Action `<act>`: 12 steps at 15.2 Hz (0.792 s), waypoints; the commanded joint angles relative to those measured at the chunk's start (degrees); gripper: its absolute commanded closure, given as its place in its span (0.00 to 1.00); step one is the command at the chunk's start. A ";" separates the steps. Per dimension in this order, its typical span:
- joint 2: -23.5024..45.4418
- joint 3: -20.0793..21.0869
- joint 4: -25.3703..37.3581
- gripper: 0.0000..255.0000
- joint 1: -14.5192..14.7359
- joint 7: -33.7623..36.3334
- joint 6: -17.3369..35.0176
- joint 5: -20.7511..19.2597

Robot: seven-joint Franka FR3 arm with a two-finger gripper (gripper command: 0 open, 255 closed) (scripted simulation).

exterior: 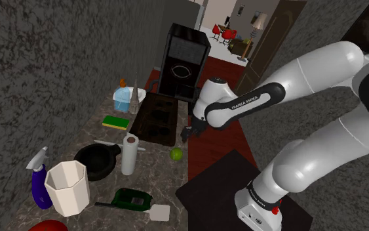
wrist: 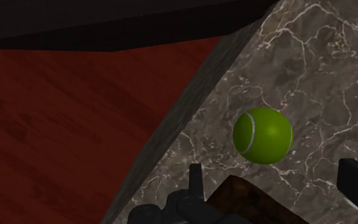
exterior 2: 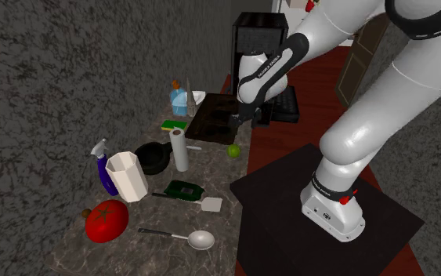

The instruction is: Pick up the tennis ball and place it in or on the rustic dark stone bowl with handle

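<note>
Two black fingers (wrist: pixel 195 181) of the gripper (exterior: pixel 187 134) stand apart, empty, above the green tennis ball (exterior: pixel 175 154) near the counter (exterior: pixel 166 178) edge, seemingly to straddle it; the dark handled bowl (exterior: pixel 94 161) sits beyond a paper roll (exterior: pixel 130 154).

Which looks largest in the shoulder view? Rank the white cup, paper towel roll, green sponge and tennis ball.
1. white cup, though it stands nearest the camera
2. paper towel roll
3. green sponge
4. tennis ball
</note>
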 commanded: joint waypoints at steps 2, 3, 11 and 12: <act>8.45 1.51 1.36 0.00 -0.31 3.84 7.38 -1.46; 11.26 1.82 2.08 0.00 -0.39 5.40 9.51 -2.48; 22.45 0.27 4.60 0.00 0.65 12.03 18.08 -9.24; 23.49 -0.17 4.79 0.00 0.92 12.61 18.91 -10.03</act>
